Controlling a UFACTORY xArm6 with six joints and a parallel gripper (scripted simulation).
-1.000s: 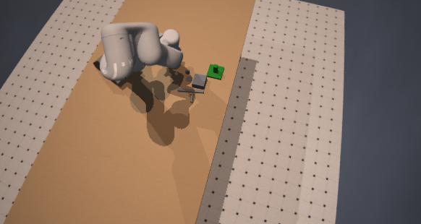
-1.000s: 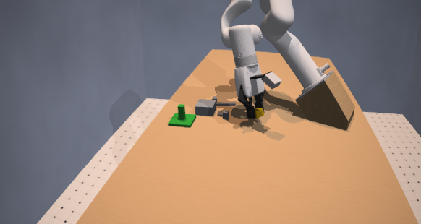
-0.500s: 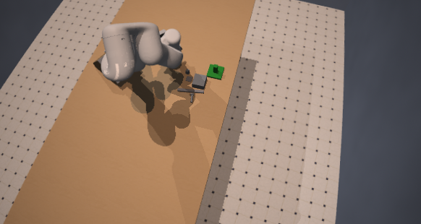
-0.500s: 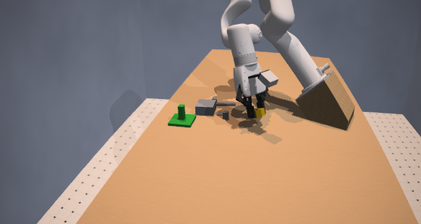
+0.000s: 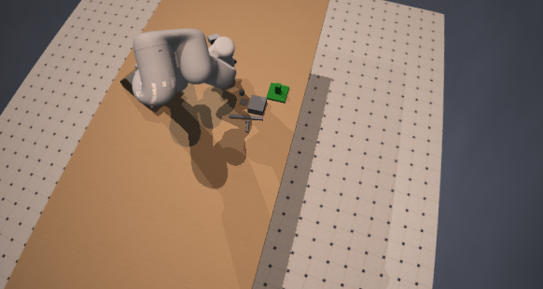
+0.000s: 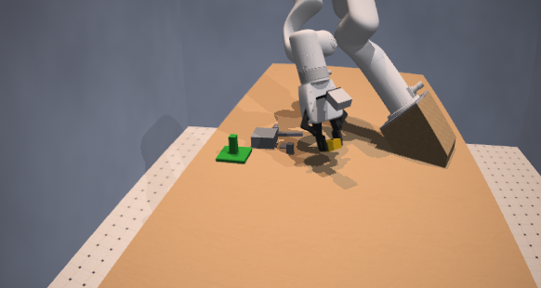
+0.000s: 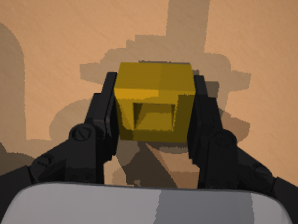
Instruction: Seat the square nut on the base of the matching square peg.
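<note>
My gripper (image 7: 154,92) is shut on a yellow square nut (image 7: 154,102) with a square hole; a black finger presses each side. In the exterior view the gripper (image 6: 327,143) holds the nut (image 6: 334,144) a little above the wooden table, over its own shadow. The green square peg (image 6: 232,143) stands upright on its green base (image 6: 233,155), well to the left of the gripper. In the top view the green base (image 5: 278,92) lies near the table's right edge, and the arm hides the gripper and the nut.
A grey block (image 6: 265,137) with a thin handle (image 6: 290,134) and a small grey cube (image 6: 289,148) lie between the gripper and the peg. The arm's wooden wedge mount (image 6: 420,129) stands to the right. Dotted white floor borders the table.
</note>
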